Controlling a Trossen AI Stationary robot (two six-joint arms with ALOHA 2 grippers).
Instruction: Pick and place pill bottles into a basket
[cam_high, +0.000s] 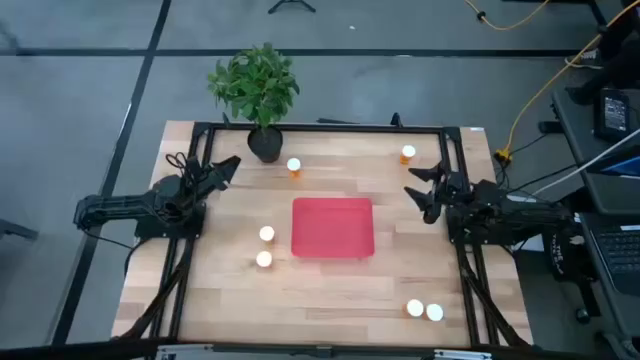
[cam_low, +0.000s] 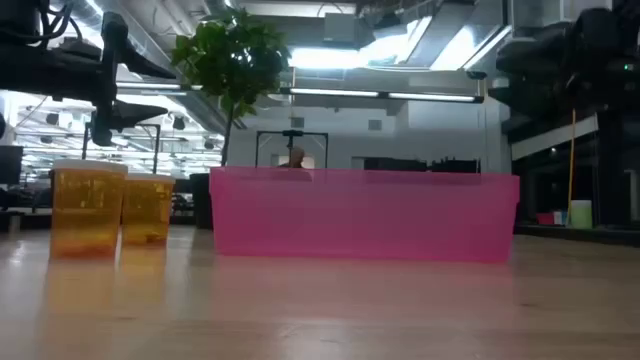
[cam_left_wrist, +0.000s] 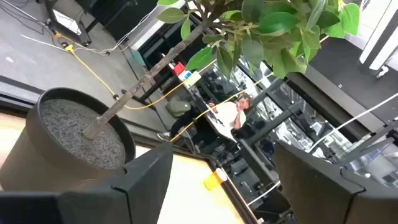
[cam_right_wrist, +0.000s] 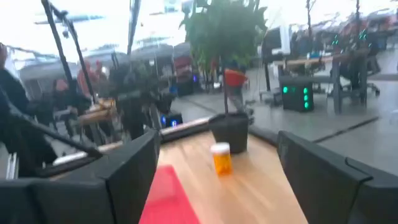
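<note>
we see the red basket (cam_high: 332, 227) lying flat at the middle of the wooden desk (cam_high: 330, 300), with nothing in it. six pill bottles stand around it on the desk, all outside the rim. one bottle (cam_high: 294, 167) stands at the far side just right of the black plant pot (cam_high: 265, 143), another (cam_high: 407, 154) near the far right corner. two bottles (cam_high: 266, 234) (cam_high: 263, 259) stand close together just left of the basket, and two more (cam_high: 414, 309) (cam_high: 434, 313) sit side by side at the near right.

in the low view the basket (cam_low: 365, 214) hides most of the desk behind it, and only the two left bottles (cam_low: 88, 210) (cam_low: 147, 209) show, their caps hard to make out against the bright room. from above, the bottles are little more than white caps with an orange edge, so we can read no label or writing on them. the right wrist view is smeared; we make out only the far bottle (cam_right_wrist: 221, 157) beside the pot (cam_right_wrist: 229, 131) and a corner of the basket (cam_right_wrist: 168, 199).

the left claw (cam_high: 226, 168) hangs at the left edge of the desk, pointed at the pot, its fingers apart and empty. the right claw (cam_high: 424, 190) hangs at the right edge, its fingers also spread and holding nothing. in the left wrist view the pot (cam_left_wrist: 68, 143) is cut off by the edge, and a person (cam_left_wrist: 229, 116) shows small and far off in the room beyond.
</note>
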